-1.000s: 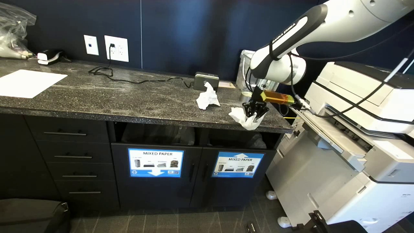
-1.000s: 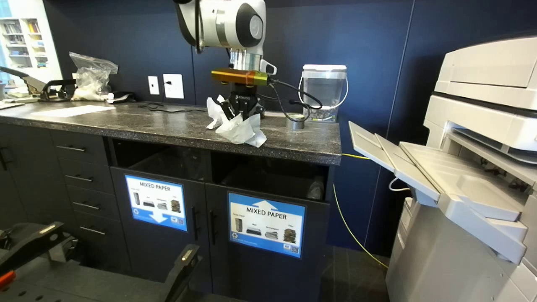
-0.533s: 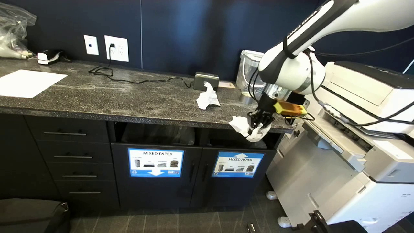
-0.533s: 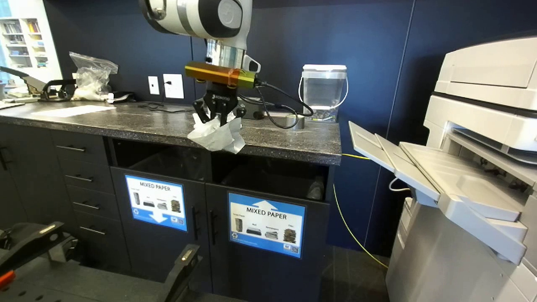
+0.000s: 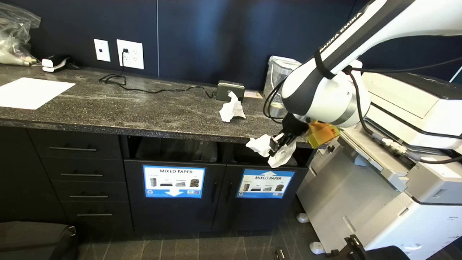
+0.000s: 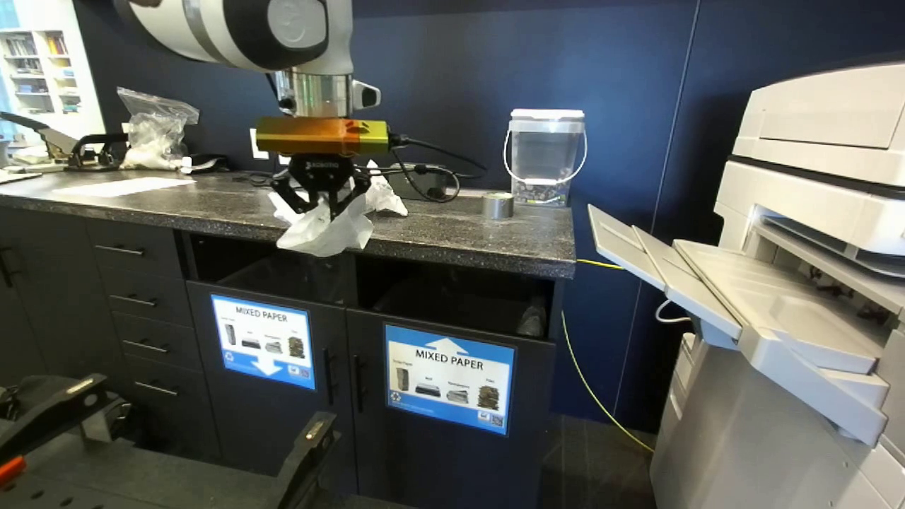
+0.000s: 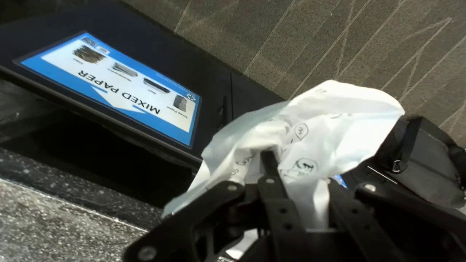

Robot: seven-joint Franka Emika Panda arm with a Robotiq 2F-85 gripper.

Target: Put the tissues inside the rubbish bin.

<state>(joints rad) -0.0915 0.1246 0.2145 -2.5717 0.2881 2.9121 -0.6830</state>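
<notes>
In an exterior view the arm (image 5: 332,95) slants in from the upper right. The gripper (image 6: 322,211) points downward just beyond the front edge of the counter (image 6: 452,225), before the two-door bin cabinet (image 6: 452,463); above which half, I cannot tell. The jaws stand narrow, pinching a crumpled tissue (image 7: 342,120) whose loose ends fan out to either side and below. A second tissue (image 5: 232,109) sits on the counter, apart from the gripper and just in front of a dark box (image 5: 231,89). Lettering on the arm reads "RANKA EMIKA", running up from a black band (image 5: 322,65). A down-arrow sign (image 5: 174,182) and an up-arrow sign (image 5: 265,185) both say "MIXED PAPER"; in the wrist view the latter appears upside down, adding "Scrap Paper" and "Mail", and an outlined 3 marks the crumpled tissue
</notes>
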